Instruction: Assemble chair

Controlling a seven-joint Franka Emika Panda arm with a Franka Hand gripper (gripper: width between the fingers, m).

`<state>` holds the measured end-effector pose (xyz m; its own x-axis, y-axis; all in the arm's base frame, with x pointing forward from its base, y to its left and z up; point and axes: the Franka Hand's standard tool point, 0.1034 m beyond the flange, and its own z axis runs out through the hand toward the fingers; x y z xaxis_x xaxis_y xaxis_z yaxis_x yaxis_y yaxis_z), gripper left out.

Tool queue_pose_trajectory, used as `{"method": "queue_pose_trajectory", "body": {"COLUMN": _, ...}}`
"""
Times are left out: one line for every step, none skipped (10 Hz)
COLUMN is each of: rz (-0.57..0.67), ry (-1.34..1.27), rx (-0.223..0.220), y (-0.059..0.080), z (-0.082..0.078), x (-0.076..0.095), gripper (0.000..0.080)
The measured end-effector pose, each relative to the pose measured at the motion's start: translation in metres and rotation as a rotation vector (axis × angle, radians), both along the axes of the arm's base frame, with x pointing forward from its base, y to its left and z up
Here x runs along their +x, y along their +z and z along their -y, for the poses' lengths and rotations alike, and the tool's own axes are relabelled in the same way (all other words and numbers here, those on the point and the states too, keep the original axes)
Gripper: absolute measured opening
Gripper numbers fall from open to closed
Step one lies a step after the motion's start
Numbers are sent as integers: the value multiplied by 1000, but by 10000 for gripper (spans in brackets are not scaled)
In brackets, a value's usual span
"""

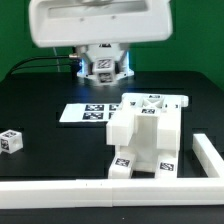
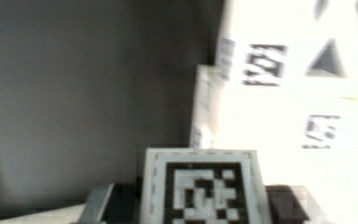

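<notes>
My gripper (image 1: 102, 70) hangs at the back of the table, shut on a small white chair piece (image 1: 101, 65) with a black-and-white tag. In the wrist view that piece (image 2: 202, 183) stands between the dark fingers (image 2: 114, 202), its tag facing the camera. The partly built chair (image 1: 148, 135), made of white slabs and blocks with tags, stands in front of the gripper towards the exterior view's right, apart from it. Part of the chair (image 2: 291, 80) fills one side of the wrist view. A small tagged white cube (image 1: 10, 141) lies alone at the exterior view's left.
The marker board (image 1: 88, 113) lies flat on the black table to the left of the chair in the exterior view. A long white rail (image 1: 90, 192) runs along the front edge and turns up the exterior view's right side (image 1: 210, 150).
</notes>
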<state>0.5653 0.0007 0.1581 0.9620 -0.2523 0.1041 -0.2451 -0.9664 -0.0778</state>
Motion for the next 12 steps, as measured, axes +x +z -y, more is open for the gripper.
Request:
{"method": "queue_pose_trajectory", "body": {"rz": 123, "ry": -10, "rx": -20, "y": -3, "z": -19, "x": -6, "gripper": 279}}
{"method": "queue_pose_trajectory", "body": {"rz": 156, "ry": -23, "rx": -32, "y": -18, "z": -18, "x": -31, "gripper": 279}}
{"method": "queue_pose_trajectory", "body": {"rz": 173, "ry": -26, "rx": -36, "y": -17, "z": -17, "x": -29, "gripper": 279}}
{"method": "queue_pose_trajectory", "body": {"rz": 279, "ry": -22, "rx": -55, "y": -11, "z": -19, "x": -17, "gripper": 279}}
{"method": "queue_pose_trajectory", "body": {"rz": 353, "ry": -16, "rx": -73, "y": -12, "z": -22, "x": -18, "gripper": 279}}
{"method": "queue_pose_trajectory", "body": {"rz": 404, "ry": 8, "rx": -79, "y": -13, "z": -41, "x": -17, "gripper": 279}}
{"method": "queue_pose_trajectory", "body": {"rz": 420, "ry": 18, "rx": -66, "y": -7, "z": -66, "x": -7, "gripper": 281}}
{"method": "queue_pose_trajectory", "body": {"rz": 456, "ry": 84, "rx": -93, "y": 3, "z": -72, "x": 10, "gripper": 281}}
{"method": "queue_pose_trajectory", "body": {"rz": 463, "ry": 119, "rx": -116, "y": 2, "z": -66, "x": 16, "gripper": 281}}
{"method": "queue_pose_trajectory", "body": {"rz": 458, "ry": 110, "rx": -113, "y": 0, "z": -66, "x": 13, "gripper": 281}}
{"method": "queue_pose_trajectory", "body": {"rz": 457, "ry": 113, "rx": -114, "y": 0, "z": -67, "x": 14, "gripper": 281}}
{"method": "queue_pose_trajectory", "body": {"rz": 455, "ry": 116, "rx": -117, "y": -2, "z": -66, "x": 13, "gripper": 281}}
